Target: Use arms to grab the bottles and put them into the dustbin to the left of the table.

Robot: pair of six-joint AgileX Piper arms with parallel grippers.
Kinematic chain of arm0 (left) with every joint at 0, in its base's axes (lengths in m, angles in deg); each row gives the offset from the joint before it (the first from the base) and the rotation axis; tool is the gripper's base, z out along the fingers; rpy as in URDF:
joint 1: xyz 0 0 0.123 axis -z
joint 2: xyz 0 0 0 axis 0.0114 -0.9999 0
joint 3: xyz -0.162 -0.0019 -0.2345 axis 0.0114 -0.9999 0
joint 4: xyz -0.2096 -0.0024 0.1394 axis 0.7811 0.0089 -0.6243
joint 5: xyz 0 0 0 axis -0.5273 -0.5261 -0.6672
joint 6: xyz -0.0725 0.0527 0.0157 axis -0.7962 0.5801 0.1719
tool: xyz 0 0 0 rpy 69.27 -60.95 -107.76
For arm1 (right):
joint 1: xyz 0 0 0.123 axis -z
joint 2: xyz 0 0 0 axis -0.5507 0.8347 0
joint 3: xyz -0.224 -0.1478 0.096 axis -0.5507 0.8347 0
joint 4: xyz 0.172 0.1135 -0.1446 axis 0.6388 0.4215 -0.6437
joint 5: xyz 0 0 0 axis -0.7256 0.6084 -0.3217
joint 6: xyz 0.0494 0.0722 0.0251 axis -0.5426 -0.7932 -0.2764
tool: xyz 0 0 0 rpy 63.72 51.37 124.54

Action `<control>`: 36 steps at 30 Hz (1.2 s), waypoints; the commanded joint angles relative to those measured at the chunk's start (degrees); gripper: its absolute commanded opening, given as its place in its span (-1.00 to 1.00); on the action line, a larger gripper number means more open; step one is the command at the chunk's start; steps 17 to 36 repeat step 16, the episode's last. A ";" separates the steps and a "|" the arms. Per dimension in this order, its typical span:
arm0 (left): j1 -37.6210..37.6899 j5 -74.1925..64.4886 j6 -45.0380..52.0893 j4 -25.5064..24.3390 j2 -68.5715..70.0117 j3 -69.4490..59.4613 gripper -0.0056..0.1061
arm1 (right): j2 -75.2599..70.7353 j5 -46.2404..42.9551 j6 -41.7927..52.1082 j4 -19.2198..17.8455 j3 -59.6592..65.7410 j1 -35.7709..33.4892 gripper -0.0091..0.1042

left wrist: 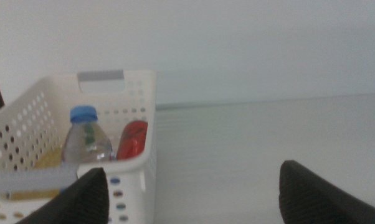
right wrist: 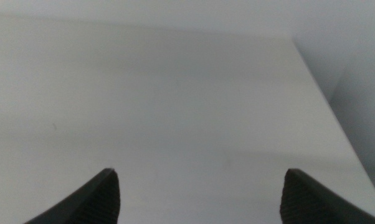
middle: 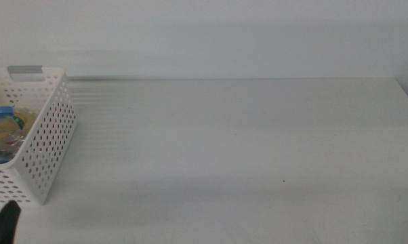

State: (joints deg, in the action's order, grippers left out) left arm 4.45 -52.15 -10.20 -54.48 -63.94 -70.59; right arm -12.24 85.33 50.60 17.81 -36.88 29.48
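The white perforated dustbin stands at the table's left edge. Inside it lie the blue-capped water bottle and a yellow bottle. In the left wrist view the dustbin holds the water bottle, the red can and the yellow bottle. My left gripper is open and empty, just in front of the bin; only its dark tip shows in the middle view. My right gripper is open over bare table, outside the middle view.
A grey tab sits on the dustbin's far rim. The table's right edge runs close to the right gripper. A pale wall rises behind the table.
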 commanded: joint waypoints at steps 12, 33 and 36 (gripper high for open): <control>0.04 2.10 -0.96 0.81 2.44 -4.63 0.72 | -1.78 -7.90 0.33 -0.86 4.91 1.90 0.35; 0.04 2.19 -0.96 0.75 2.44 -4.68 0.72 | -1.78 -7.90 0.33 -0.86 4.91 1.90 0.35; 0.04 2.19 -0.96 0.75 2.44 -4.68 0.72 | -1.78 -7.90 0.33 -0.86 4.91 1.90 0.35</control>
